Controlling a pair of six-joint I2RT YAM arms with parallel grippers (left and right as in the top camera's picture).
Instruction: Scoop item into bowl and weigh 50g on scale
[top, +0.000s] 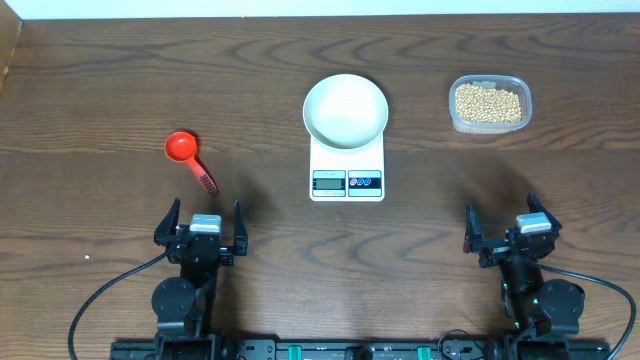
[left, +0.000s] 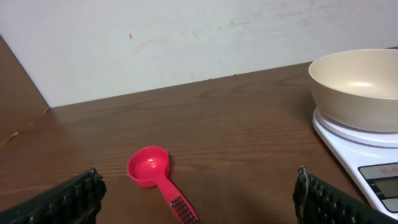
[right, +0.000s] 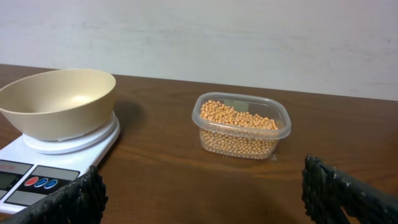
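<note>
Left gripper (top: 206, 207): black two-finger tool at the near left of the table. Its jaws are spread wide with nothing between them, and its ribbed fingers (left: 68, 200) frame the bottom corners of the left wrist view.

Right gripper (top: 503, 212): matching black two-finger tool at the near right. Its jaws are likewise spread wide and hold nothing.

Red plastic measuring scoop (top: 188, 157): lies on the table just beyond the left gripper, apart from it. The round cup is at the far end and faces up. The handle runs near and slightly right, with a ridged grip at its tip. The cup looks empty.

Small white rectangular digital kitchen scale (top: 330, 160): sits at table centre, farther out than both grippers and between them. The grey LCD display (top: 328, 181) is at its near left edge. The red and blue round buttons (top: 364, 181) are at its near right. The reading is too small to tell.

Round plain white bowl (top: 345, 110): rests upright on the far part of the scale's platform and overhangs its far edge. It is empty.

Clear rounded-rectangular plastic tub (top: 453, 100): stands at the far right, well apart from the scale and beyond the right gripper, with no lid on it.

Small round pale tan beans (top: 488, 103): all lie inside the tub, filling much of it.

Dark brown wood-grain table (top: 100, 80): carries all the above.
</note>
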